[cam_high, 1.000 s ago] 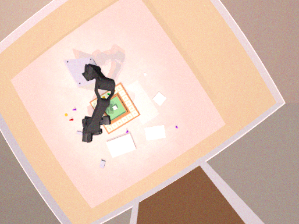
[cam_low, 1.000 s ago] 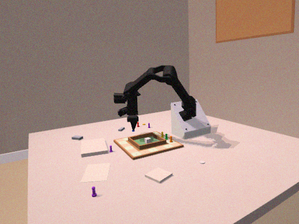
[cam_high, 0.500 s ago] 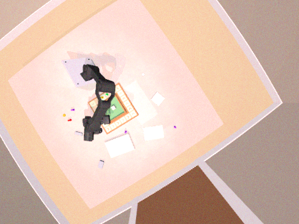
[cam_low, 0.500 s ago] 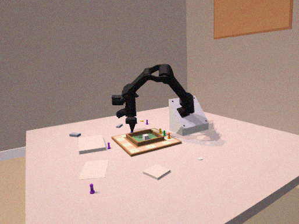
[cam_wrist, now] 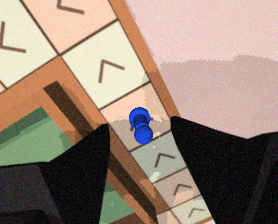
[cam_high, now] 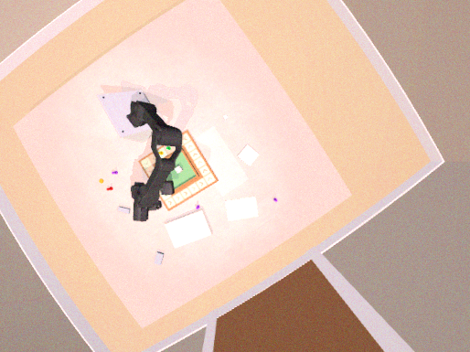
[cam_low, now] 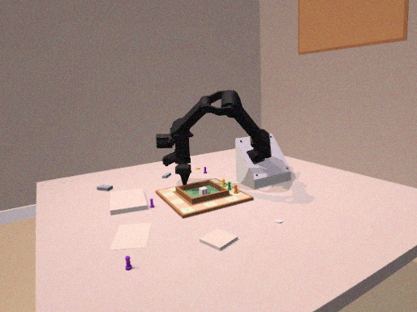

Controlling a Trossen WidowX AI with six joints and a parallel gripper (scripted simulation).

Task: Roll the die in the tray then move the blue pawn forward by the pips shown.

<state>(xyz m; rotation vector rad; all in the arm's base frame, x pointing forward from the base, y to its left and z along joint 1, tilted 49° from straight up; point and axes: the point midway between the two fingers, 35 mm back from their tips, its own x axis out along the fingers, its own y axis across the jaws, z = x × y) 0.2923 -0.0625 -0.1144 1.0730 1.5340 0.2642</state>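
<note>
"One small blue pawn (cam_wrist: 140, 126) is all I am dealing with right now, and it is sitting between my fingertips, just below the middle of the wrist view."

"Are you gripping it?"

"No. My hand (cam_wrist: 140, 131) is spread apart, with a gap showing on both sides of the pawn, so I am holding nothing. The pawn is resting on a pale square of the board's (cam_low: 239, 197) outer track, next to the brown wall of the tray (cam_low: 184, 197)."

"And the die?"

"The die (cam_low: 203, 190) is lying on the green floor of the tray, at the centre of the exterior view. I cannot read its pips from here."

"How are you expecting that pawn to behave?"

"I am judging it to be light, rigid and smooth, with a round head over a narrow neck. Something that small and top-heavy is probably tipping at the slightest sideways nudge, so I am keeping my fingers off it while I am this close."

"If you need to take it again?"

"I am thinking of the neck or the head, pinched squarely from above with both pads meeting it together. Closing off-centre on a rounded, slick surface is likely squirting it out across the worktop (cam_low: 333, 229). The yellow, green and orange pawns (cam_low: 229, 185) are standing close together, along the far edge of the board."
</note>
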